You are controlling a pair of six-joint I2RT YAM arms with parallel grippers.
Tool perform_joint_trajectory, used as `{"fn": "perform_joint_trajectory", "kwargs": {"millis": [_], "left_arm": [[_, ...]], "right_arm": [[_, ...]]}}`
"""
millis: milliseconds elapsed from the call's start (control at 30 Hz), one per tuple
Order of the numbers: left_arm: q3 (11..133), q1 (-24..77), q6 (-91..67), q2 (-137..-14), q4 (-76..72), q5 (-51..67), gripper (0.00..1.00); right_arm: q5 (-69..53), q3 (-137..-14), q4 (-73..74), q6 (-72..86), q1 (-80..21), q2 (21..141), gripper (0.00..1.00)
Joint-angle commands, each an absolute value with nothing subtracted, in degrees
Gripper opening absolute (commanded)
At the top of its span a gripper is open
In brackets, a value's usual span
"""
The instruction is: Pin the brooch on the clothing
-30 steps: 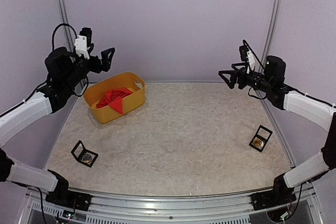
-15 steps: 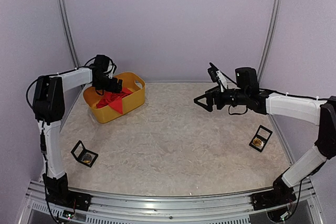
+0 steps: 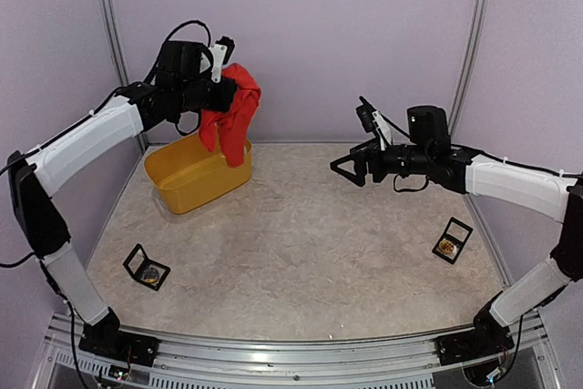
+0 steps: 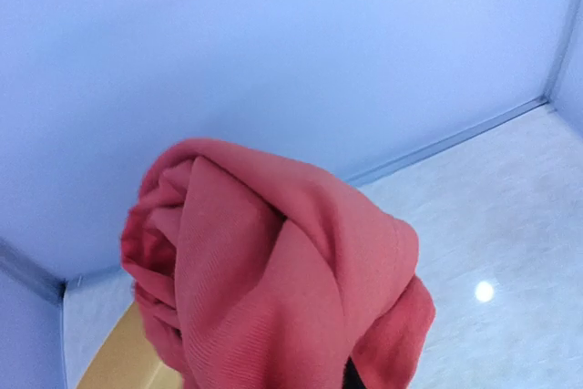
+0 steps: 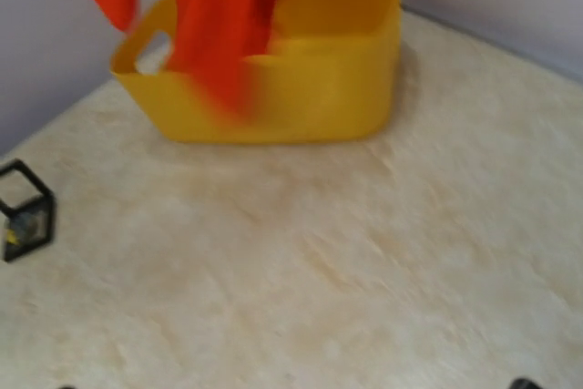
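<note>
- Red T-shirt (image 3: 233,117) is bunched up and hanging in the air from the left gripper (image 3: 226,90), which is clamped on the top of the wad.
- Left wrist view has crumpled red cloth (image 4: 273,280) across the lower middle. The fingers are buried under it, so you can't see them there.
- Shirt hangs over the yellow basket (image 3: 187,178) at the back left of the table (image 3: 319,243). The lowest tail reaches down to about the basket's far rim. Can't tell if it's touching.
- Right wrist view is blurry, but you can make out the shirt (image 5: 223,29) dangling across the rim of the basket (image 5: 310,79).
- Right gripper (image 3: 347,168) floats above the table to the right of the basket, well apart from the shirt and pointed its way. Jaws are spread wide with nothing between them.
- One small black box (image 3: 146,268) sits open near the front left, and another black box (image 3: 452,240) is over by the right edge. Each has something small and gold-ish inside.
- Neither box is near a gripper.
</note>
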State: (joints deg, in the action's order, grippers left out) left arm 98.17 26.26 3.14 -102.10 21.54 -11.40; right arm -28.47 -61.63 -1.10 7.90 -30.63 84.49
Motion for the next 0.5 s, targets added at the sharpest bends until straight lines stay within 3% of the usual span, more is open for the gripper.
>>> {"fn": "perform_joint_trajectory", "kwargs": {"millis": [0,233,267,333,367,400,467], "left_arm": [[98.8,42.78,8.57,-89.48,16.5,-6.2,0.0],[86.73,50.15,4.02,-89.58,19.12,0.93,0.0],[85.68,50.47,4.21,-90.53,19.21,2.69,0.11],[84.96,50.93,5.4,-93.29,20.34,6.16,0.58],[85.48,51.16,6.78,-95.5,21.48,7.37,0.73],[86.11,51.19,8.49,-97.29,22.87,8.08,0.83],[86.09,50.76,11.33,-99.69,23.78,7.58,0.93]], "right_arm": [[-29.3,-63.45,-2.35,8.59,-31.82,77.37,0.99],[-20.2,-62.66,1.63,7.4,-31.76,68.94,1.0],[-19.08,-62.74,3.36,7.12,-31.79,68.85,0.99],[-15.65,-62.97,6.89,6.94,-31.77,69.34,0.99],[-13.39,-63.06,8.76,7.15,-31.73,69.85,1.0],[-10.99,-63.17,10.69,7.42,-31.69,70.66,0.99],[-6.72,-63.58,14.33,8.35,-31.64,72.4,1.0]]}}
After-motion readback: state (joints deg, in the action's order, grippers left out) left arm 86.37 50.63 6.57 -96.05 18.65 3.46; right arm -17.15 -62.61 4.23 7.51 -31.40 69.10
